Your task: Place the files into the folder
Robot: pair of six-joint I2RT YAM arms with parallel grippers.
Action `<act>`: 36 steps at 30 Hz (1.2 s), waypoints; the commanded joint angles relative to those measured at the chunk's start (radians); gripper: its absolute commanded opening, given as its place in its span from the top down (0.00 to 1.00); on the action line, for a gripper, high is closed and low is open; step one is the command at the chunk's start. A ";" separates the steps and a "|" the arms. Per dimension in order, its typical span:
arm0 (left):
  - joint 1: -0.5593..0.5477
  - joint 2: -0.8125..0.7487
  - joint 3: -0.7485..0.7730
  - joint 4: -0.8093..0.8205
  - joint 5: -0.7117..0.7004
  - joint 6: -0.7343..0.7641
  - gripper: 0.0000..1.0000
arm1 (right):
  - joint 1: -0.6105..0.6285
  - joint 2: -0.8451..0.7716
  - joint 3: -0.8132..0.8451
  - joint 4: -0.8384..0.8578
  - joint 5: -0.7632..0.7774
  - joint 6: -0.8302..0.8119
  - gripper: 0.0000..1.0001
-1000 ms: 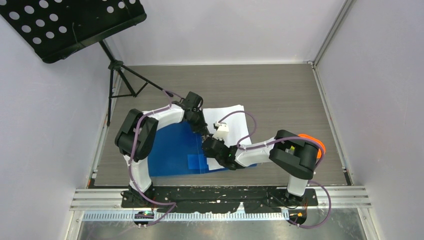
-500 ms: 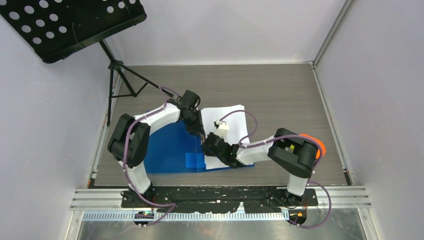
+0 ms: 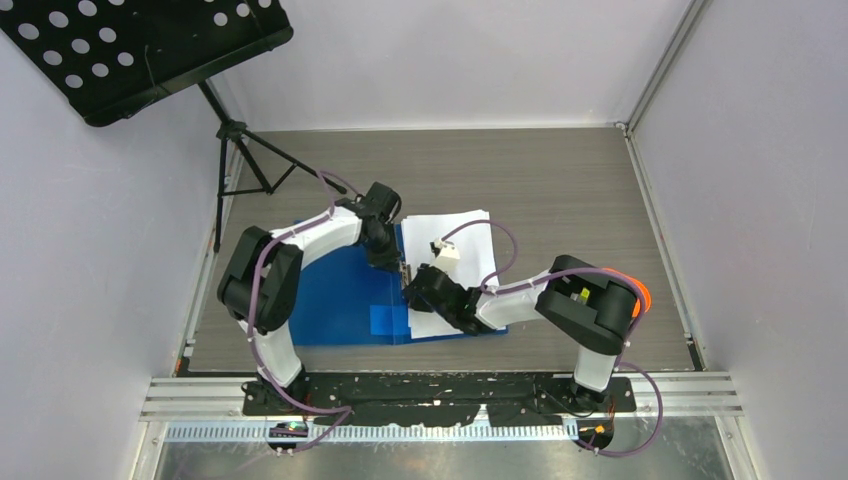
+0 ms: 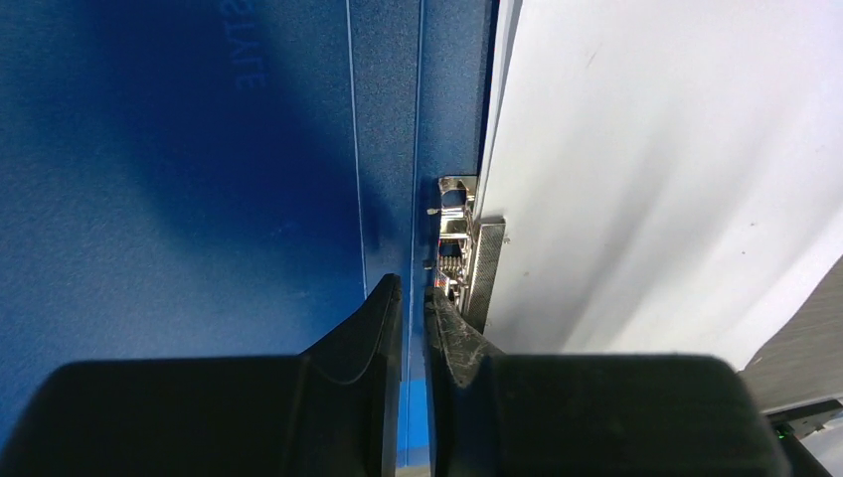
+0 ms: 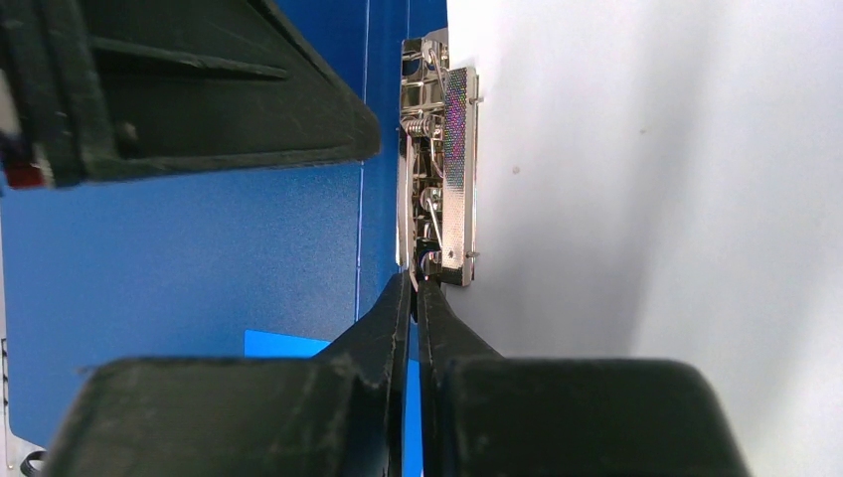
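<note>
The blue folder [image 3: 340,290] lies open on the table, with the white files [image 3: 465,250] on its right half. A metal clip [image 5: 437,169] runs along the spine at the files' left edge. My right gripper [image 5: 416,283] is shut on the clip's near end, its tips pinching a thin metal lever. My left gripper [image 4: 413,288] hovers over the spine just left of the clip [image 4: 457,248]. Its jaws are almost together, with nothing between them and only blue folder [image 4: 199,199] showing through the slit. In the right wrist view, the left fingers [image 5: 249,99] sit beside the clip's far half.
A lighter blue label [image 3: 388,320] sits on the folder's near part. A black music stand [image 3: 140,50] on a tripod [image 3: 245,160] stands at the far left. White walls enclose the table. An orange object [image 3: 628,285] is behind the right arm's elbow.
The left gripper stayed almost shut, drifting slightly left across the spine. The right gripper stayed shut at the clip.
</note>
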 commanded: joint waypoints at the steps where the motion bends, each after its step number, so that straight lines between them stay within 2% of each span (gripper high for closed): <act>1: -0.018 0.021 -0.004 0.044 0.010 0.019 0.86 | -0.015 0.143 -0.118 -0.468 -0.045 -0.088 0.95; 8: -0.036 0.042 -0.011 0.035 -0.006 0.017 0.86 | -0.021 0.145 -0.120 -0.463 -0.051 -0.088 0.95; 13: -0.052 0.074 -0.015 0.018 -0.027 -0.002 0.91 | -0.028 0.134 -0.122 -0.462 -0.050 -0.092 0.95; 19: -0.110 0.130 0.024 -0.064 -0.127 -0.039 0.95 | -0.034 0.118 -0.122 -0.461 -0.050 -0.096 0.95; 22: -0.131 0.166 0.029 -0.103 -0.193 -0.076 0.98 | -0.037 0.126 -0.101 -0.511 -0.036 -0.099 0.95; 27: -0.151 0.201 -0.003 -0.111 -0.211 -0.123 1.00 | -0.037 0.164 -0.048 -0.599 0.013 -0.097 0.95; 36: -0.181 0.242 -0.044 -0.068 -0.168 -0.162 1.00 | -0.027 0.273 0.013 -0.682 0.064 -0.062 0.95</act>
